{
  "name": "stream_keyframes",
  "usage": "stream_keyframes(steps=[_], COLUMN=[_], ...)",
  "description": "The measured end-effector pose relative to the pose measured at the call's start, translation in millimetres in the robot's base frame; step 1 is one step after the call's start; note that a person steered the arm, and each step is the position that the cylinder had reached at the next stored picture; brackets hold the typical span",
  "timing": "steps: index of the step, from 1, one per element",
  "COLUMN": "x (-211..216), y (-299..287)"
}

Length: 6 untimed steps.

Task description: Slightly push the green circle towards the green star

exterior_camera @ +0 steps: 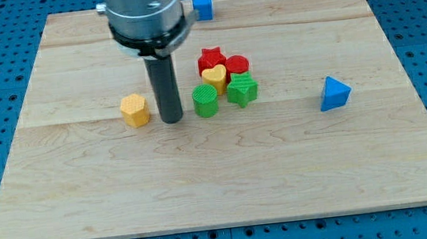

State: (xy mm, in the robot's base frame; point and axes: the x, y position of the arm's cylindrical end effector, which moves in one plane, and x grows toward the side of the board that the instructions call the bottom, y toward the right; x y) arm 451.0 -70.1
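Observation:
The green circle (205,101) stands on the wooden board (219,174) near the middle. The green star (242,89) is just to its right, very close or touching. My tip (171,120) is on the board just left of the green circle, with a small gap, between it and the yellow hexagon (135,110). A yellow heart (215,77) sits just above the two green blocks. A red star (210,59) and a red circle (237,65) sit behind the heart.
A blue triangle (335,93) lies at the view's right. A blue cube (202,5) sits at the board's top edge. The arm's grey body (145,15) hangs over the board's upper left part.

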Motion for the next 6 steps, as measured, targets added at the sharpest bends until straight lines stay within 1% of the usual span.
stream_keyframes(steps=[1,3,6], x=[-8,-10,-10], y=[-2,-2,16])
